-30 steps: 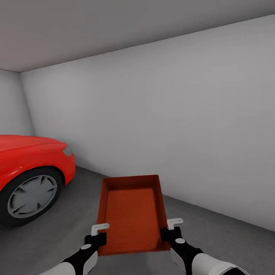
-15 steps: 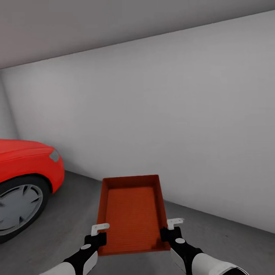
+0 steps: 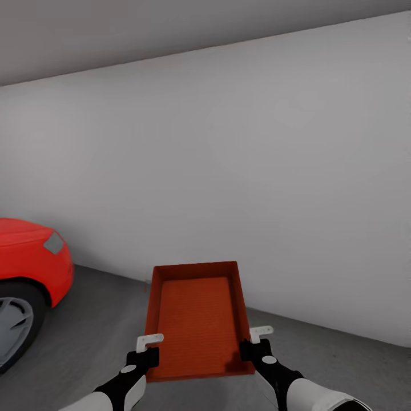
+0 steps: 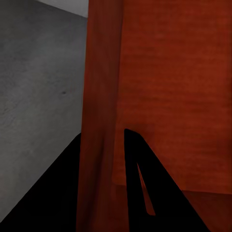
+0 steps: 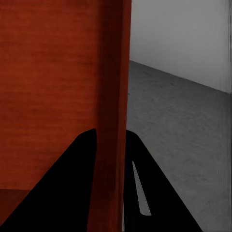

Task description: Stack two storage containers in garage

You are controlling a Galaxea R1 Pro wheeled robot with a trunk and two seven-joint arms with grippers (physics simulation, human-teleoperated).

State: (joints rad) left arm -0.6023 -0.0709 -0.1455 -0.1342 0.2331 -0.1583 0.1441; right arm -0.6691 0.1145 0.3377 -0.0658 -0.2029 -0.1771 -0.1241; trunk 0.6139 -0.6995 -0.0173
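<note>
At the far left of the head view stands the red car (image 3: 28, 251), its front end and part of a grey-spoked wheel (image 3: 14, 331) showing, parked on the dark grey concrete floor (image 3: 91, 319) of the garage. Behind it a plain white wall (image 3: 228, 171) runs across the whole scene and meets the floor along a slanting line.

Nearer the robot, the left gripper (image 3: 149, 349) is clamped on the left side wall of a red-orange storage container (image 3: 197, 319), close to the near corner. In the left wrist view its two dark fingers (image 4: 140, 183) straddle that wall, one outside and one inside, with the grey floor visible beyond the container's outer face.

The container is held level in the air between both arms, in front of the robot and above the floor, its long axis pointing away towards the wall. It is open-topped, with a finely ribbed bottom.

On the right, the right gripper (image 3: 251, 342) pinches the opposite side wall near the near corner. The right wrist view shows its fingers (image 5: 137, 183) closed on either side of the thin red wall (image 5: 113, 121), with floor and white wall beyond.
</note>
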